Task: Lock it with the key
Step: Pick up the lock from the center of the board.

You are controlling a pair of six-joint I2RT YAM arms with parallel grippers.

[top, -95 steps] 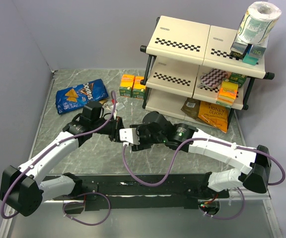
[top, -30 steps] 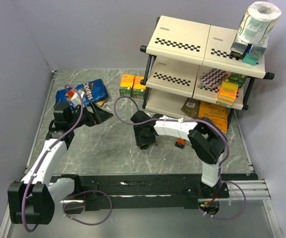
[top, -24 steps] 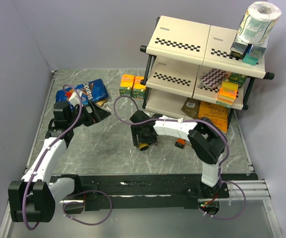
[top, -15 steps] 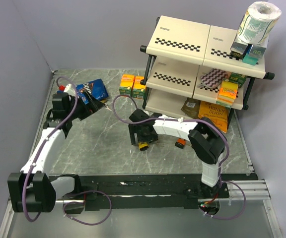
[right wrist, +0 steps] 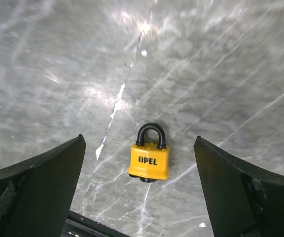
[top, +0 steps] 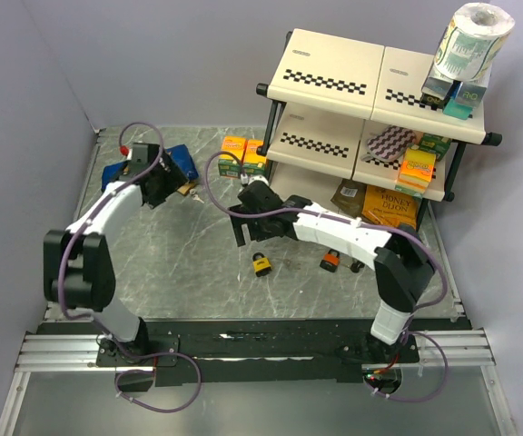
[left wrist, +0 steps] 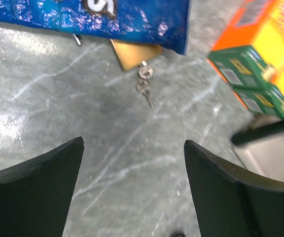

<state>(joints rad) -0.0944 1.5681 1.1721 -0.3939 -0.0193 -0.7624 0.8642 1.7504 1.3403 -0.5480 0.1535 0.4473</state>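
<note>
The right fingers (right wrist: 38, 187) have released the yellow padlock with a black shackle (right wrist: 149, 159) and now hang wide open above it. It lies flat on the grey marble counter (right wrist: 58, 59), its shackle seemingly closed. The left fingers (left wrist: 33, 187), also open, have swung away toward small silver keys (left wrist: 144, 89) near the blue chips bag (left wrist: 132, 15), so the locking seems done.

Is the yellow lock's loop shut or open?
Shut. In the right wrist view both ends of the black loop go into the yellow lock, which lies flat on the table.
</note>
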